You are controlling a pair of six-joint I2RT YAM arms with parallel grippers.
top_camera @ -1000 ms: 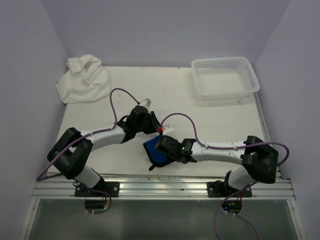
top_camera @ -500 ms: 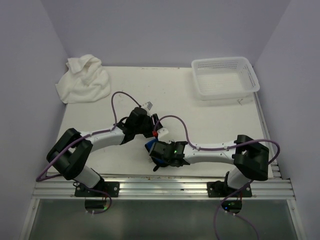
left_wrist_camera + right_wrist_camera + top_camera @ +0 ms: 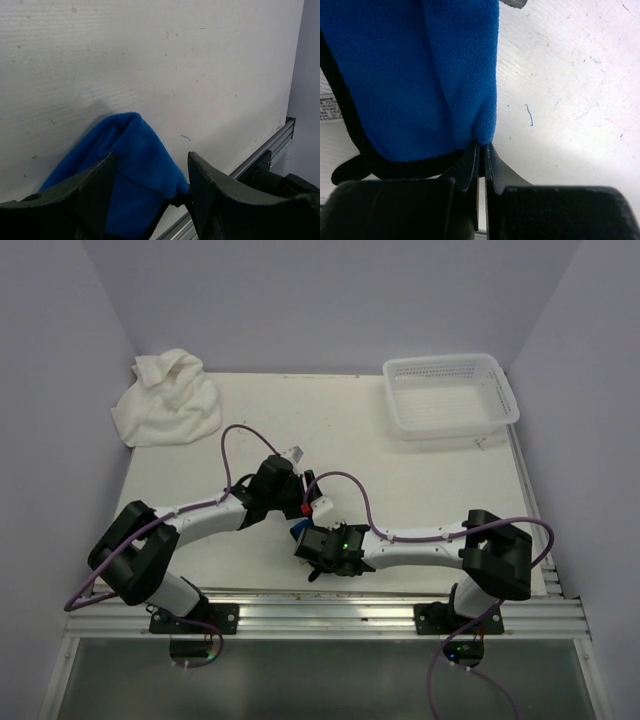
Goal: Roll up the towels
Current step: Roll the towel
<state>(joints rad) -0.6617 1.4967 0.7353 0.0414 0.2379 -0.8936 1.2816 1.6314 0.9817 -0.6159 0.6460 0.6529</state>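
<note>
The small blue towel (image 3: pixel 420 75) lies near the table's front edge, mostly hidden under both grippers in the top view (image 3: pixel 297 530). My right gripper (image 3: pixel 482 146) is shut on the towel's folded edge, low over the table (image 3: pixel 308 543). My left gripper (image 3: pixel 152 156) is open, its fingers (image 3: pixel 95 192) on either side of the blue towel (image 3: pixel 135 150), and it sits just behind the right one (image 3: pixel 301 516). The large white towel (image 3: pixel 165 400) lies crumpled at the far left corner, apart from both grippers.
A white perforated basket (image 3: pixel 452 418) stands at the far right corner. The table's front edge with its metal rail (image 3: pixel 265 150) runs close in front of the blue towel. Purple cables (image 3: pixel 240 440) loop above both arms.
My right gripper has barely moved but turned a little over the blue towel, which now shows far less in the top view. My left gripper has shifted slightly toward it.
</note>
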